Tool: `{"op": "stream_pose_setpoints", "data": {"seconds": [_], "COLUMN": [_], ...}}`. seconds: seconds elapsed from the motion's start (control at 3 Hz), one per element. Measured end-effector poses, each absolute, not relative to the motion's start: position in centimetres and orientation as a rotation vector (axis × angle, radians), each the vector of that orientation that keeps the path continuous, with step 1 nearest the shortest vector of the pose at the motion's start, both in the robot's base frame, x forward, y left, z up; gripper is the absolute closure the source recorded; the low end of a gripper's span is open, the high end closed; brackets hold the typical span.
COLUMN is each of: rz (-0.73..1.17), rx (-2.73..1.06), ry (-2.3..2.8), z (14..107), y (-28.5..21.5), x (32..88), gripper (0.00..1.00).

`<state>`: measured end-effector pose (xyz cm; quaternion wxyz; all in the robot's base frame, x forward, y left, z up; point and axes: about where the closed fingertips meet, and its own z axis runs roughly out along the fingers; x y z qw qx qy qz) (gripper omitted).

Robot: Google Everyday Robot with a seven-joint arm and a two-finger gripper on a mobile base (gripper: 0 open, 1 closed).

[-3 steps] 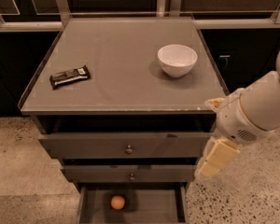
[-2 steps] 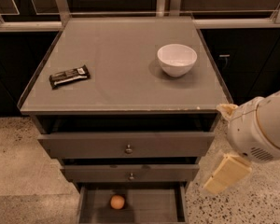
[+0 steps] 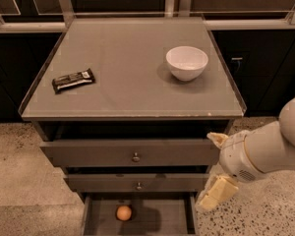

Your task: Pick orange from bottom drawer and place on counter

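Observation:
The orange [image 3: 124, 213] lies on the floor of the open bottom drawer [image 3: 157, 219], left of its middle. The counter [image 3: 123, 68] is the glossy grey cabinet top above the drawers. My gripper [image 3: 214, 167] hangs at the cabinet's right front corner, level with the two upper drawers. It is above and to the right of the orange and well apart from it. Its cream fingers [image 3: 217, 192] are spread apart and hold nothing. The white arm reaches in from the right edge.
A white bowl [image 3: 187, 62] stands on the counter's right side and a dark snack bar [image 3: 73, 80] lies at its left. Two wider knobbed drawers [image 3: 135, 153] are closed above the bottom one. Speckled floor surrounds the cabinet.
My gripper has dropped lower beside the cabinet's right front corner and shifted slightly left toward the drawers. The orange, bowl and snack bar have not moved.

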<state>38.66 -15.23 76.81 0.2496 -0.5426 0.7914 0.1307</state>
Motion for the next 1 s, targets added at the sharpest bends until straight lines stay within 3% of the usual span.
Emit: {"op": "stream_pose_setpoints", "data": {"seconds": [0.67,1.0], "rz": [0.579,0.517], "rx": [-1.503,-1.449], "ry": [2.137,2.177], "z": [67.2,67.7], "y": [-14.3,-15.1], "x": [41.2,40.4], "gripper": [0.0,0.0]}}
